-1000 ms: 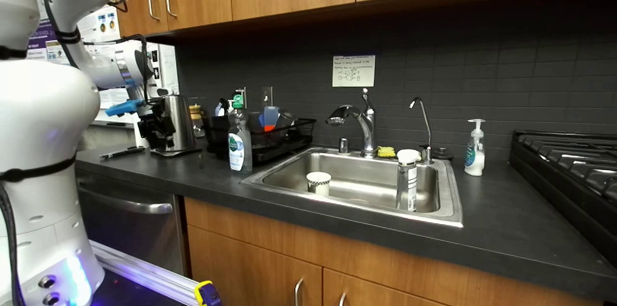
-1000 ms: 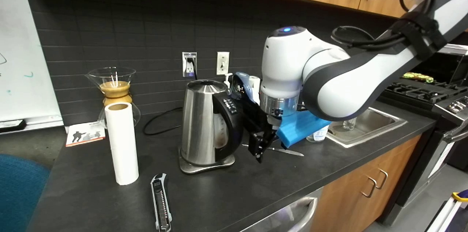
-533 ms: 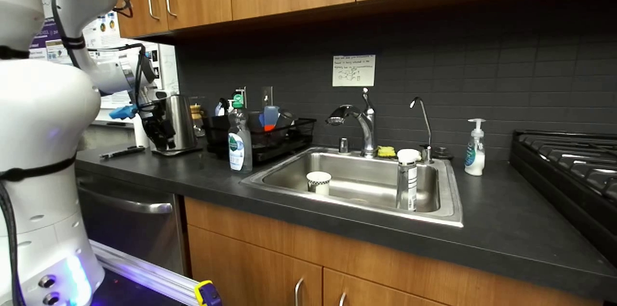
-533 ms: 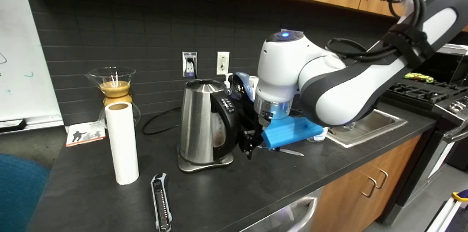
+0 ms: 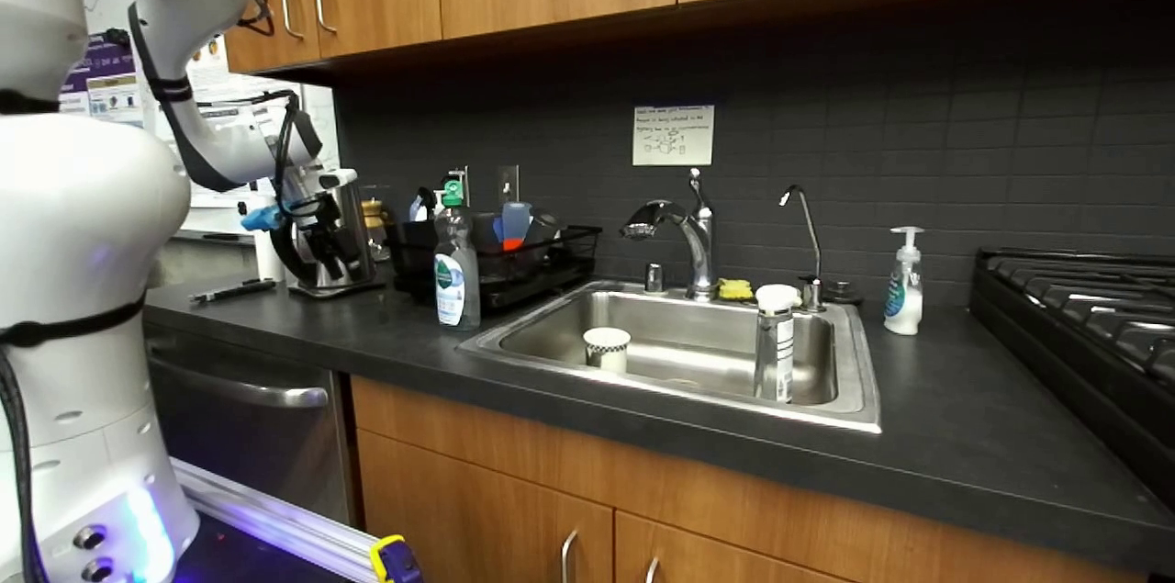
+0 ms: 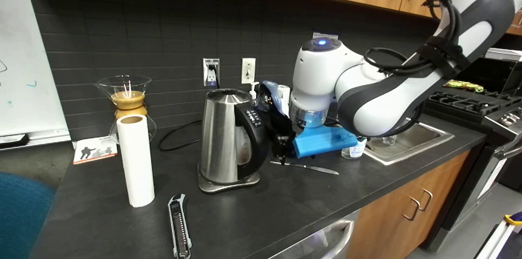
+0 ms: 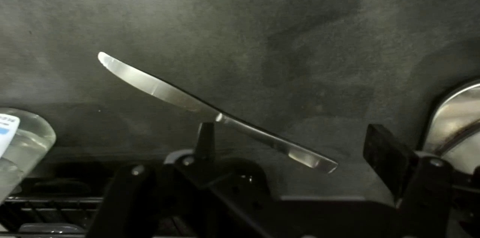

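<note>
A silver table knife [image 7: 180, 97] lies flat and slanted on the dark counter in the wrist view; its handle shows between my fingertips but below them. My gripper [image 7: 290, 133] stands open above it, fingers wide apart and holding nothing. In an exterior view the knife [image 6: 316, 168] lies beneath and beside the gripper [image 6: 282, 155], which hangs just beside the black handle of a steel kettle [image 6: 222, 140]. Whether gripper and handle touch I cannot tell. A blue piece [image 6: 324, 141] is fixed at the wrist. Elsewhere the gripper [image 5: 340, 257] appears in front of the kettle.
A dish soap bottle [image 5: 457, 275] and black dish rack [image 5: 560, 257] stand between kettle and sink [image 5: 858, 363]. The sink holds a patterned cup [image 5: 607, 349] and a clear bottle [image 5: 776, 349]. A white paper roll [image 6: 136, 161], box cutter [image 6: 179, 226] and glass coffee maker [image 6: 129, 100] are nearby.
The gripper has sunk slightly and shifted over the counter, toward the sink in an exterior view. The wrist has turned, and more of the knife shows. The fingers stay open.
</note>
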You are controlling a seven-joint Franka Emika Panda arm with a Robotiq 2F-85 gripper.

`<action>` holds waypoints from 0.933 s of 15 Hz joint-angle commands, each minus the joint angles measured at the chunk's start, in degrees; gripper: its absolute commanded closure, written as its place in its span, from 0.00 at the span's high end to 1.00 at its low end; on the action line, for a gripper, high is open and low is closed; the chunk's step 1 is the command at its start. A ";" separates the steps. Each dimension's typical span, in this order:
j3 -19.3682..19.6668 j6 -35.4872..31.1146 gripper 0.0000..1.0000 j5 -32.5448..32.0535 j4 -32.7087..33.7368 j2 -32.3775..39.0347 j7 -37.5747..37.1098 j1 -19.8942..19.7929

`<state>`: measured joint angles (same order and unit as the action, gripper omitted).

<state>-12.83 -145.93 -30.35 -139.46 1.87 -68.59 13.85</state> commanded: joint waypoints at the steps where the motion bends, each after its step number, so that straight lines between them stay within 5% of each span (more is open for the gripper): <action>1: 0.57 0.34 1.00 -1.58 0.13 1.16 -5.04 0.24; 14: 1.94 -4.57 1.00 -18.45 -1.18 2.46 -24.11 -0.12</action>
<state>-11.53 -149.10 -45.58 -140.48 3.76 -88.63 13.89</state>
